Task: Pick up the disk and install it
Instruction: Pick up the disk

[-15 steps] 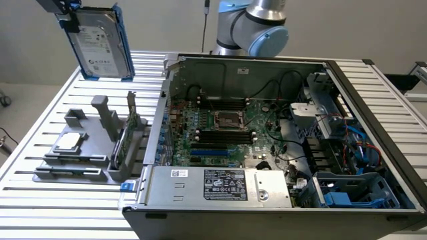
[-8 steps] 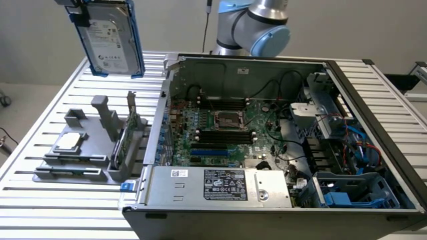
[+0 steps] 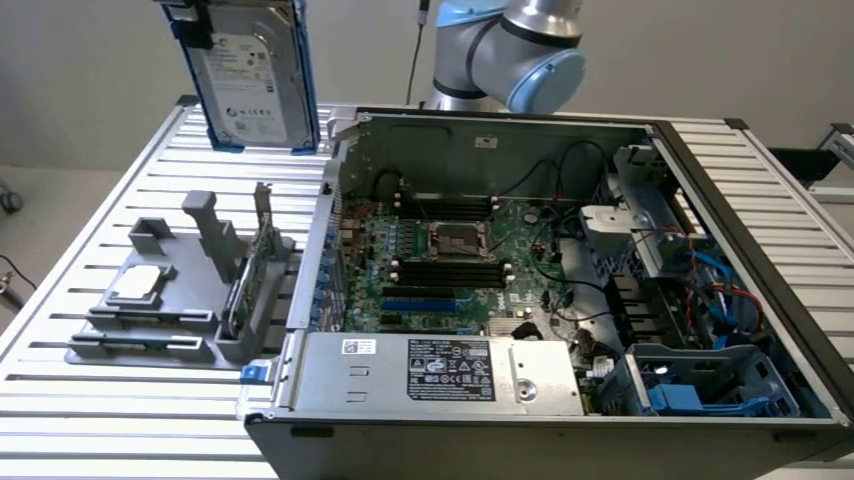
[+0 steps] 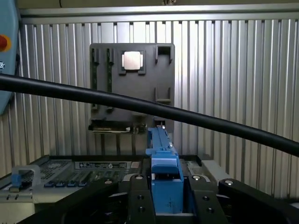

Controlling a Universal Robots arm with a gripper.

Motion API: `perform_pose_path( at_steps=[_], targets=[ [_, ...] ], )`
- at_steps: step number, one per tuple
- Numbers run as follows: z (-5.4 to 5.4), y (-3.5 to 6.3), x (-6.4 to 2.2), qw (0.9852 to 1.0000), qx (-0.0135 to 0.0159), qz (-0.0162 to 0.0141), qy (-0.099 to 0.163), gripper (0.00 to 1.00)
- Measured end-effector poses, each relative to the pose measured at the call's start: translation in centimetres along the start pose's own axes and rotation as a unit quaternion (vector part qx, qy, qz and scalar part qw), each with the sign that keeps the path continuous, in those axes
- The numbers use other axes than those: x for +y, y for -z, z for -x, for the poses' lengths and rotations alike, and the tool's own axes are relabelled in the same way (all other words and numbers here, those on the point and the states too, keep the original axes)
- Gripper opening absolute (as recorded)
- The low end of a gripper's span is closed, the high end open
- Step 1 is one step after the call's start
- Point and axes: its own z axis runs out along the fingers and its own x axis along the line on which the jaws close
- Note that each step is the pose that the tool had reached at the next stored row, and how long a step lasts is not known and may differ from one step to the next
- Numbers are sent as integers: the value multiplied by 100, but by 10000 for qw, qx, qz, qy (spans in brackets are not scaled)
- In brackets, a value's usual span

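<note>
Upright disk (image 3: 254, 85) held high at exterior upper left, gripper (image 4: 164, 193) clamped on its blue rails, arm elbow (image 3: 514, 50) top centre.

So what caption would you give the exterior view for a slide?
Held upright above the slatted table, the disk hangs at the exterior view's left of the open computer case.

We count one disk (image 3: 254, 88), one open computer case (image 3: 507, 150), one power-supply box (image 3: 434, 368) inside the case, and beside the case one grey holder (image 3: 150, 318) carrying one CPU chip (image 3: 140, 284).
</note>
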Motion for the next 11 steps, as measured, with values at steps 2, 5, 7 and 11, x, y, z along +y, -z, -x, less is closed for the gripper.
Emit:
perform_pose_path(
  at_steps=[2,5,7,11],
  targets=[
    [-34,7,-84,10000,0,1,0,33],
    [-88,14,-209,10000,0,1,0,33],
    [-124,16,-288,10000,0,1,0,33],
    [-199,21,-445,10000,0,1,0,33]
  ],
)
